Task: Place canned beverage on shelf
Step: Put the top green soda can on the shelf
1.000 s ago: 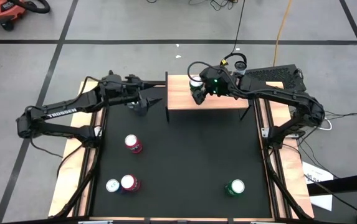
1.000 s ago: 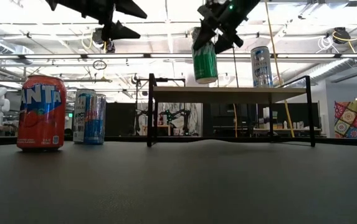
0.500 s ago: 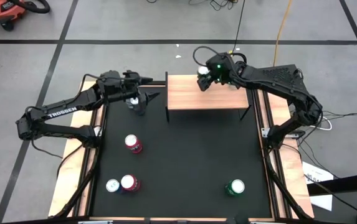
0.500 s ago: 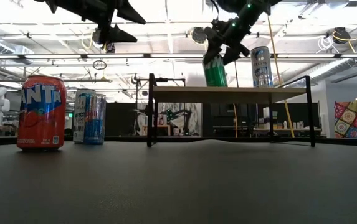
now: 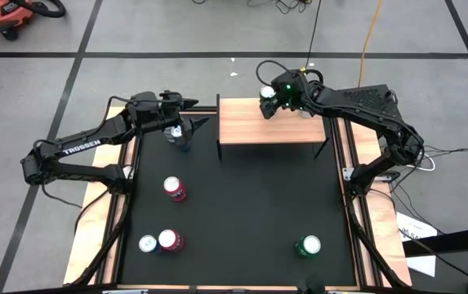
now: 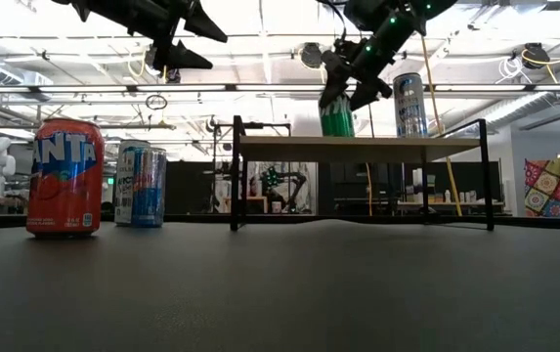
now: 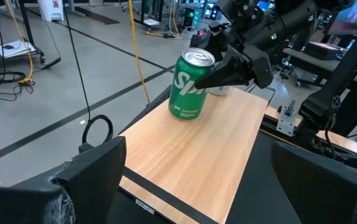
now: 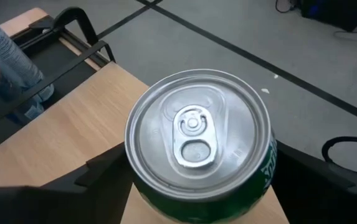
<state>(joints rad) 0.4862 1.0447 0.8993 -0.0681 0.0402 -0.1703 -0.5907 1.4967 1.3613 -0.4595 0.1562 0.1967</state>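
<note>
A: Black matting covers the worktop (image 5: 242, 212), and wooden rails run down its left and right edges. What stands at the far end?

B: The shelf (image 5: 270, 131), a light wood plank on thin black legs, at the far middle of the worktop. In the low view its top (image 6: 358, 149) sits level above the mat.

A: And the can being placed?

B: The green can (image 7: 190, 84) stands upright on the plank, toward the far middle part of it. The low view shows its base touching the wood (image 6: 337, 117).

A: Who has it?

B: The right gripper (image 5: 268, 104). Its jaws are set on either side of the can, near the top. In the right wrist view the silver lid (image 8: 200, 134) fills the space between the two dark fingers (image 8: 100, 177). I cannot tell whether they press the can or stand just off it.

A: Where is the left gripper?

B: The left gripper (image 5: 183, 131) hangs just left of the shelf, over the far left of the mat, jaws spread and holding nothing. A tall slim can (image 5: 175, 135) stands right beneath it.

A: Anything else on the mat?

B: A red can (image 5: 175, 189) left of centre, a pair of cans (image 5: 158, 242) touching near the left front, and another green can (image 5: 308, 245) at the right front. One more tall can (image 6: 409, 105) shows in the low view, on the shelf's right half.
</note>
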